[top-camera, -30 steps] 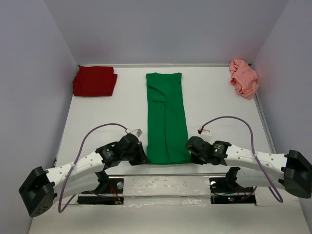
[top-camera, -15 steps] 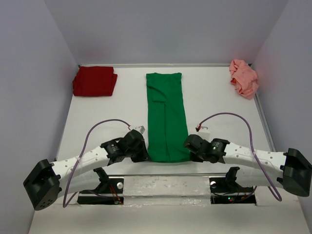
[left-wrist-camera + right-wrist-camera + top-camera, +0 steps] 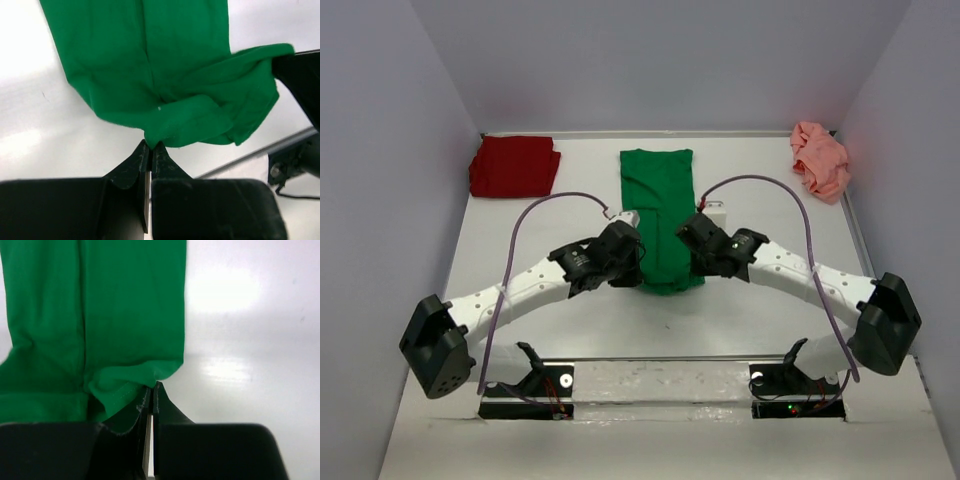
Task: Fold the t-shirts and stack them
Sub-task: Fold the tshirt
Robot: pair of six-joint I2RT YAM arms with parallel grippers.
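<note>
Left gripper and right gripper pinch green t-shirt; corners hidden overhead.

The middle t-shirt lies between the left t-shirt and right t-shirt, its near end seemingly doubled onto itself.

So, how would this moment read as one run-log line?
left tool: shut on green t-shirt; right tool: shut on green t-shirt; red t-shirt: folded, far left; pink t-shirt: crumpled, far right

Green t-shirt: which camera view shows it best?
The top view: the green t-shirt shows whole, from far end to held near end. The left wrist view shows its bunched near end and part of its body; the right wrist view, one pinched corner.
</note>
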